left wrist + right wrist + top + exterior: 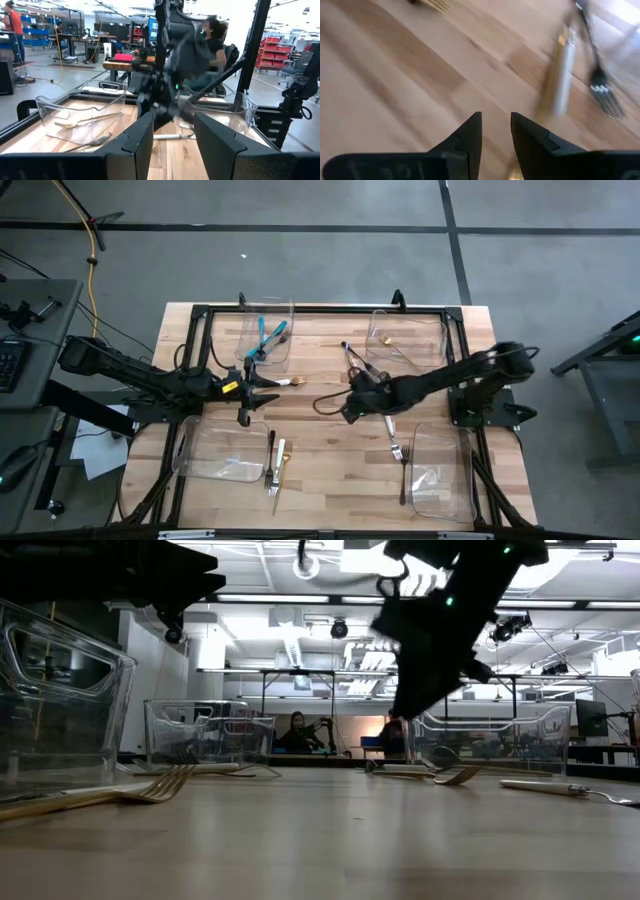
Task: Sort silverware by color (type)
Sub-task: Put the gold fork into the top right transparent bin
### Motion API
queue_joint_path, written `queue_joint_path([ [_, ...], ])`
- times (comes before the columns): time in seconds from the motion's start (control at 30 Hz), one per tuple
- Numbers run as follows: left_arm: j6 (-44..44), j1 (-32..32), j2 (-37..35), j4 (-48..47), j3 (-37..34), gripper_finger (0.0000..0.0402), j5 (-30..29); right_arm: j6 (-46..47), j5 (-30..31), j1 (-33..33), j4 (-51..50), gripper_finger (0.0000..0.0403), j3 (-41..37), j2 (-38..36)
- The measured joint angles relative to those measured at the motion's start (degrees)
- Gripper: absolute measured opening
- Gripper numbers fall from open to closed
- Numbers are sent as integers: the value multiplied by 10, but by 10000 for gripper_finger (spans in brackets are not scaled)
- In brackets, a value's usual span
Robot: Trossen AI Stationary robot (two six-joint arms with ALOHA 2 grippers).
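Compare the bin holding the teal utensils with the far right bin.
The teal-utensil bin holds two teal-handled utensils crossed; the far right bin shows one small gold piece. The first sits ahead of the left gripper, the second beyond the right gripper. Both are clear plastic.

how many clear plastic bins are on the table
4: far-left bin with teal utensils, far-right bin, near-left bin, and near-right bin. None appears hidden in the high view.
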Motion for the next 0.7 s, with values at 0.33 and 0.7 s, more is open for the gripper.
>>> queue_joint_path([
  [0.33, 0, 0, 0, -9, 0, 133, 0, 21, -8, -29, -61, 99, 57, 112],
  [0.7, -1, 0, 0, -13, 0, 133, 0, 78, -9, -35, -139, 99, 50, 111],
])
